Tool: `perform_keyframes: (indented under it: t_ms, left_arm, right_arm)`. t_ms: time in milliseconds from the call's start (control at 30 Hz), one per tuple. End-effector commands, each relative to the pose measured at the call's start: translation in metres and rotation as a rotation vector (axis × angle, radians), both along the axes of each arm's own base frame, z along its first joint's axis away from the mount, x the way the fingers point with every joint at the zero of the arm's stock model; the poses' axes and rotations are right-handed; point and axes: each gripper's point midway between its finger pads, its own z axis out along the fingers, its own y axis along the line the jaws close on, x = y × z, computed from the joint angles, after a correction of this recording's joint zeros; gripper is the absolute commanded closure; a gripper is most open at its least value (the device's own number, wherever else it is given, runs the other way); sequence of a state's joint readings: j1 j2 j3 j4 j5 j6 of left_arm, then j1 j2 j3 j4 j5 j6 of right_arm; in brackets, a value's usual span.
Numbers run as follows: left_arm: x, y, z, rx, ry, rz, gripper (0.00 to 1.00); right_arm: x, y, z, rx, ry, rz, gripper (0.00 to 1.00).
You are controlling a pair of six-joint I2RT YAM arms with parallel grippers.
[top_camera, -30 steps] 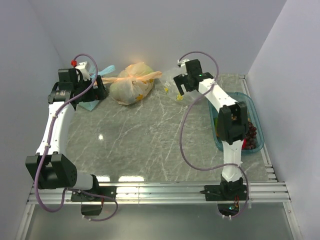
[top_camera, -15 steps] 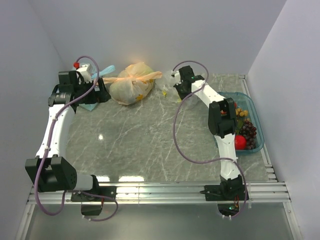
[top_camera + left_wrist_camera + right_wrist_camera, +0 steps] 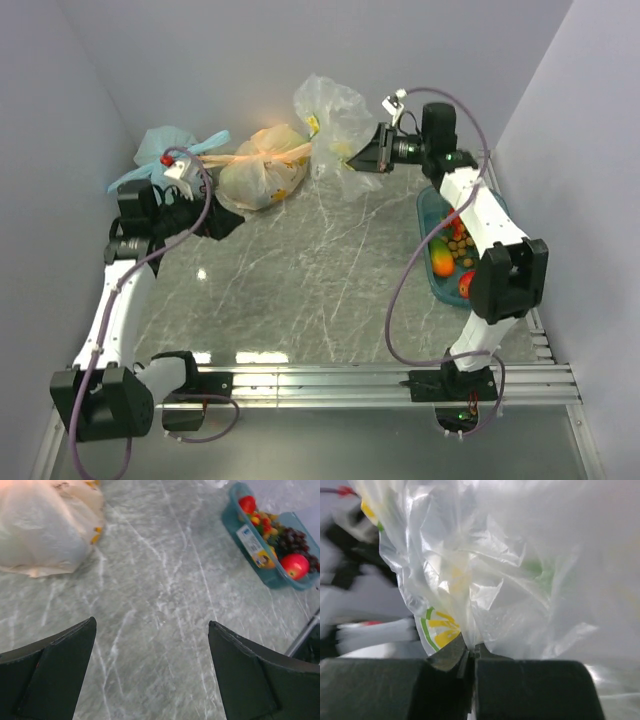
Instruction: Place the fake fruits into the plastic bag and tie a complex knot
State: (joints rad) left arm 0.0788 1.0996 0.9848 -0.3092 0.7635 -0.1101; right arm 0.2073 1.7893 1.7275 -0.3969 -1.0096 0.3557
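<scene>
1. Plastic bag (image 3: 333, 118): raised at the far side of the table (image 3: 300, 290), just beside the orange-yellow bag (image 3: 262, 170), and apparently empty. The thin film could tear or slip free under a sharp pull.
2. Orange-yellow bag: a swing of the plastic bag could snag its tied handles.
3. Tray (image 3: 427, 208): lies below the right arm, so a low sweep could clip its rim.
4. Left gripper (image 3: 151, 625): spread wide, holding nothing, over bare table. With no second hold, the bag mouth may collapse during loading.
5. Right gripper (image 3: 470, 652): clenched on a bunched fold of the plastic bag. The pinch may trap both walls and close the mouth.
6. Fake fruits (image 3: 295, 566): loose ones all in the tray, none in the plastic bag. Their glossy, rounded skins may slip from the fingers.
</scene>
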Motion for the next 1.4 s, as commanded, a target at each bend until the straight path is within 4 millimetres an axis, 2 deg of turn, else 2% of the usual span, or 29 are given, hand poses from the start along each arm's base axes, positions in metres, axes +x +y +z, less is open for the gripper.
perform_keyframes:
  t_ms: [0, 33, 67, 100, 133, 200, 367, 500, 633, 733, 800, 867, 900, 933, 1000, 1033, 1067, 1133, 1167, 1267, 1300, 1333, 1367]
  left_arm:
    - [-0.016, -0.023, 0.03, -0.037, -0.221, -0.159, 0.01]
    - [-0.022, -0.026, 0.024, -0.023, -0.243, -0.182, 0.01]
    - [-0.025, -0.03, 0.022, -0.013, -0.265, -0.206, 0.01]
    - [-0.029, -0.038, 0.023, 0.0, -0.3, -0.239, 0.01]
    - [-0.03, -0.038, 0.016, 0.025, -0.313, -0.226, 0.01]
    - [-0.034, -0.056, 0.017, 0.038, -0.369, -0.27, 0.01]
    - [-0.024, -0.08, -0.007, 0.13, -0.407, -0.3, 0.01]
    - [-0.01, -0.098, -0.005, 0.14, -0.451, -0.303, 0.01]
    - [0.005, -0.114, 0.014, 0.072, -0.472, -0.296, 0.01]
    - [0.007, -0.129, 0.009, 0.022, -0.4, -0.316, 0.03]
    - [0.0, -0.136, 0.008, -0.026, -0.359, -0.36, 0.05]
    - [-0.005, -0.138, 0.006, -0.043, -0.338, -0.368, 0.23]
    - [-0.007, -0.137, 0.004, -0.051, -0.317, -0.366, 0.36]
    - [-0.01, -0.137, 0.001, -0.045, -0.303, -0.37, 0.58]
    - [-0.013, -0.129, -0.004, -0.041, -0.26, -0.355, 0.79]
    - [-0.015, -0.124, -0.005, -0.052, -0.247, -0.35, 0.99]
    - [-0.011, -0.109, -0.007, -0.057, -0.235, -0.303, 0.99]
    - [-0.02, -0.092, -0.011, -0.077, -0.215, -0.261, 1.0]
    - [-0.017, -0.074, -0.015, -0.065, -0.209, -0.215, 1.0]
    - [-0.034, -0.05, -0.025, -0.05, -0.17, -0.227, 0.99]
    - [-0.039, -0.051, -0.021, -0.047, -0.174, -0.249, 0.89]
    - [-0.042, -0.052, -0.021, -0.061, -0.149, -0.256, 0.46]
    - [-0.048, -0.057, -0.02, -0.092, -0.121, -0.274, 0.25]
  right_arm:
    - [-0.037, 0.013, 0.021, 0.314, 0.168, 0.238, 1.0]
    - [-0.046, 0.013, 0.031, 0.385, 0.354, 0.228, 1.0]
    - [-0.052, 0.013, 0.026, 0.418, 0.383, 0.237, 1.0]
    - [-0.058, 0.014, 0.033, 0.444, 0.295, 0.28, 1.0]
    - [-0.063, 0.017, 0.035, 0.453, 0.323, 0.294, 1.0]
    - [-0.067, 0.019, 0.035, 0.453, 0.362, 0.284, 1.0]
    - [-0.097, 0.033, 0.035, 0.44, 0.374, 0.327, 1.0]
    - [-0.108, 0.042, 0.02, 0.4, 0.447, 0.328, 1.0]
    - [-0.118, 0.047, 0.008, 0.373, 0.478, 0.327, 1.0]
    - [-0.121, 0.05, 0.018, 0.376, 0.454, 0.347, 1.0]
    - [-0.12, 0.051, 0.017, 0.362, 0.464, 0.346, 1.0]
    - [-0.121, 0.051, 0.021, 0.362, 0.44, 0.357, 1.0]
    - [-0.122, 0.051, 0.022, 0.364, 0.441, 0.356, 1.0]
    - [-0.122, 0.05, 0.022, 0.362, 0.435, 0.358, 1.0]
    - [-0.122, 0.049, 0.021, 0.354, 0.431, 0.36, 1.0]
    - [-0.121, 0.047, 0.022, 0.352, 0.424, 0.357, 1.0]
    - [-0.12, 0.046, 0.022, 0.349, 0.428, 0.354, 1.0]
    - [-0.116, 0.041, 0.024, 0.352, 0.416, 0.341, 1.0]
    - [-0.114, 0.039, 0.025, 0.355, 0.41, 0.334, 1.0]
    - [-0.102, 0.029, 0.022, 0.359, 0.404, 0.299, 1.0]
    - [-0.099, 0.028, 0.019, 0.357, 0.397, 0.291, 1.0]
    - [-0.097, 0.028, 0.013, 0.355, 0.406, 0.282, 1.0]
    - [-0.096, 0.029, 0.008, 0.35, 0.415, 0.279, 1.0]
